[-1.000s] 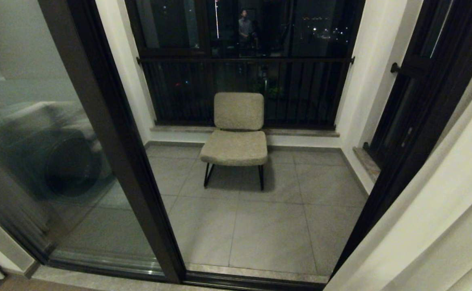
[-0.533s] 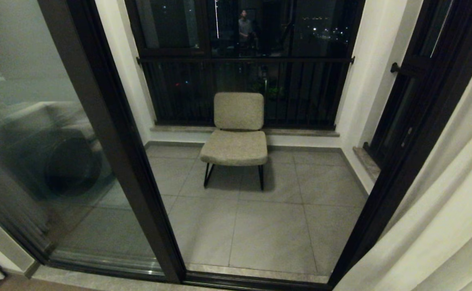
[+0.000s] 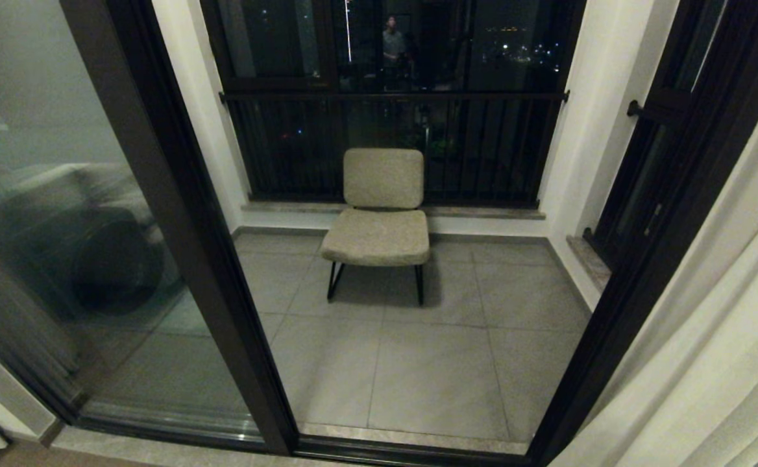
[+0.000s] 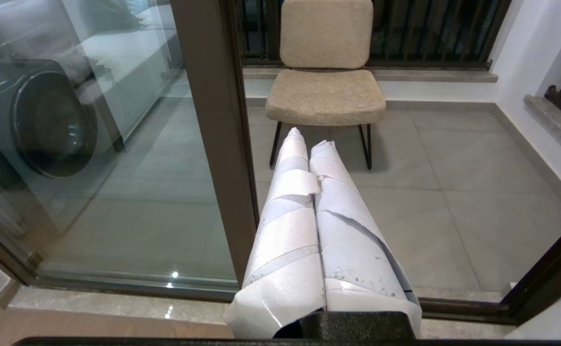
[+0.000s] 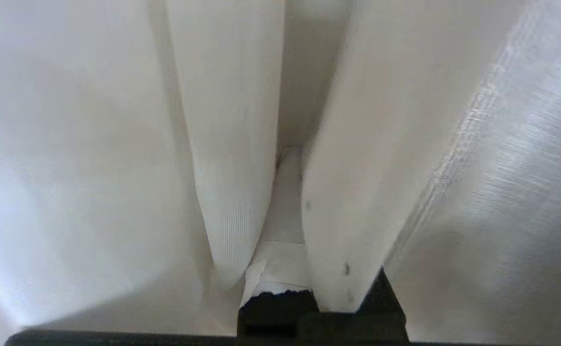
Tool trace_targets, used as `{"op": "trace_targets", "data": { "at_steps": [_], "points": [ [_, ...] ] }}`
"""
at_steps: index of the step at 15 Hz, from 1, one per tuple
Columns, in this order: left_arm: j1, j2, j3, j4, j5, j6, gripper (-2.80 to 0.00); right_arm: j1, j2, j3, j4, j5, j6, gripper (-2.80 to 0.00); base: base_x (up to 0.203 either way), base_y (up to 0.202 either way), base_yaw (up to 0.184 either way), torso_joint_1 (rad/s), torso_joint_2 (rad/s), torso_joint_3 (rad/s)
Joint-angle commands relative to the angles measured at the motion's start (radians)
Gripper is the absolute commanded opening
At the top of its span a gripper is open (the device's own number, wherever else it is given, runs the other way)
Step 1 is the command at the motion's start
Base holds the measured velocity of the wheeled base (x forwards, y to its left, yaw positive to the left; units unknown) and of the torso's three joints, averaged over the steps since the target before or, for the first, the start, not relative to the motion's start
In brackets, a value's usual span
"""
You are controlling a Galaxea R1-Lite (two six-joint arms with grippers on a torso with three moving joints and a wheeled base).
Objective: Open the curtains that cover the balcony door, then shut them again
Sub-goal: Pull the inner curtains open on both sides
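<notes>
Right gripper buried in curtain folds, door uncovered

Right gripper [image 5: 287, 202] sits pushed in among the curtains [image 5: 232, 144], its taped fingers [image 5: 285, 226] pressed together with thick cream folds on both sides; curtain fabric pinched between them. Left gripper [image 4: 311, 163] hangs in front of the balcony door [image 3: 178, 214], white-wrapped fingers [image 4: 290, 192] closed against each other, holding nothing. Curtains [image 3: 710, 363] are bunched at the door's right edge, leaving the glass and opening uncovered. Door's dark frame post stands left of centre. Past the door, grey floor tiles [image 3: 431, 370], then a beige chair [image 3: 379, 214] near the back. Behind the chair, a black-railed window [image 3: 392, 130] with city lights.
</notes>
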Motion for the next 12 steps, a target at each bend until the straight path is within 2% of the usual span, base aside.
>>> {"op": "trace_targets", "data": {
  "at_steps": [1, 3, 9, 10, 12],
  "points": [
    [0.000, 0.000, 0.000, -0.002, 0.000, 0.000, -2.80, 0.084, -0.156, 0.129, -0.008, 0.066, 0.010, -2.80, 0.000, 0.000, 0.000, 0.000, 0.00, 0.000],
    [0.001, 0.000, 0.000, -0.001, 0.000, 0.000, -2.80, 0.131, -0.201, 0.182, -0.006, 0.081, 0.014, -2.80, 0.000, 0.000, 0.000, 0.000, 0.00, 0.000],
    [0.001, 0.000, 0.000, 0.000, 0.000, 0.000, -2.80, 0.136, -0.212, 0.196, -0.006, 0.081, 0.014, -2.80, 0.000, 0.000, 0.000, 0.000, 0.00, 0.000],
    [0.001, 0.000, 0.000, 0.000, 0.000, 0.000, -2.80, 0.136, -0.213, 0.196, -0.005, 0.081, 0.014, 0.00, 0.000, 0.000, 0.000, 0.000, 0.00, 0.000],
    [0.001, 0.000, 0.000, 0.000, 0.000, 0.000, -2.80, 0.135, -0.226, 0.208, 0.002, 0.080, 0.015, 0.00, 0.000, 0.000, 0.000, 0.000, 0.00, 0.000]
  ]
}}
